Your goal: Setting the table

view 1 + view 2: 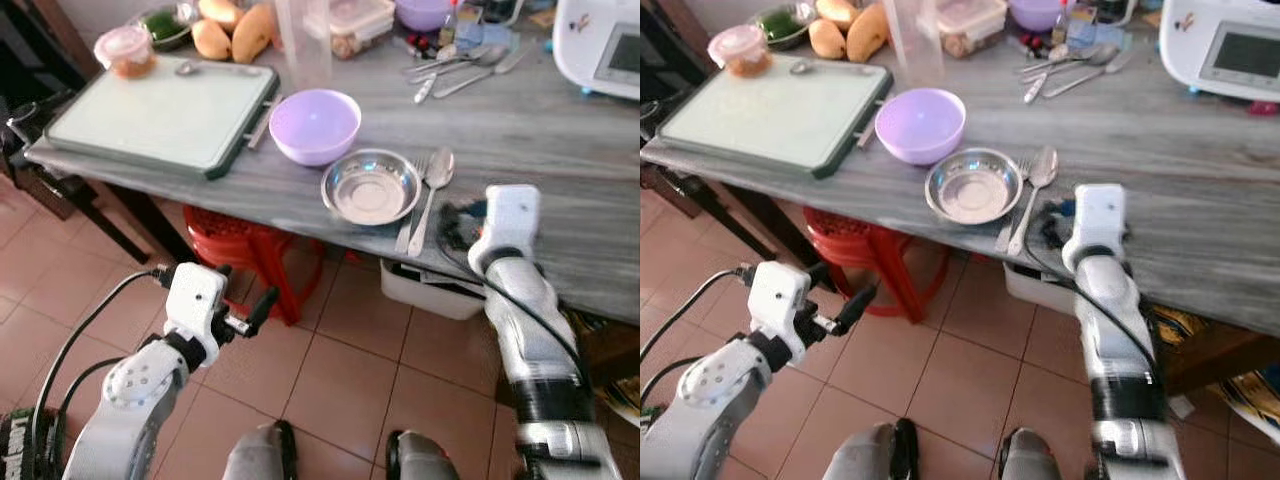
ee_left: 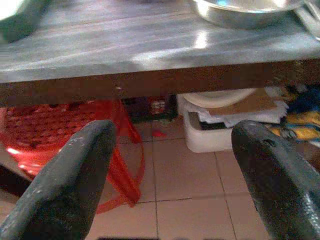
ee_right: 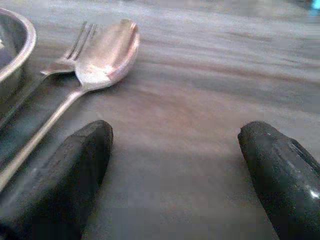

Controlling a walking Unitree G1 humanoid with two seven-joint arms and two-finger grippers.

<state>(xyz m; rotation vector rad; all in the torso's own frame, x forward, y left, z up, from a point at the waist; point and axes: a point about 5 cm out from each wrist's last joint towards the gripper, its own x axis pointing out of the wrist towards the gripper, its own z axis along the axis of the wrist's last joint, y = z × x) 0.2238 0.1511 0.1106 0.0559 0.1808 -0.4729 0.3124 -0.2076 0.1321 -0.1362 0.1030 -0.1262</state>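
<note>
A steel bowl (image 1: 371, 186) sits near the front edge of the grey table (image 1: 560, 140), with a purple bowl (image 1: 314, 125) just behind it to the left. A fork (image 1: 413, 215) and a spoon (image 1: 432, 195) lie side by side right of the steel bowl. My right gripper (image 3: 175, 170) rests low over the tabletop just right of the spoon handle, open and holding nothing. My left gripper (image 1: 255, 305) hangs just above table height in front of the table edge, open and empty, facing the space under the table.
A white cutting board (image 1: 160, 115) lies at the table's left end, with mangoes (image 1: 235, 35) and a lidded container (image 1: 125, 50) behind it. More cutlery (image 1: 455, 65) and a white appliance (image 1: 600, 45) stand at the back. Under the table are a red stool (image 1: 250, 255) and a white bin (image 1: 430, 290).
</note>
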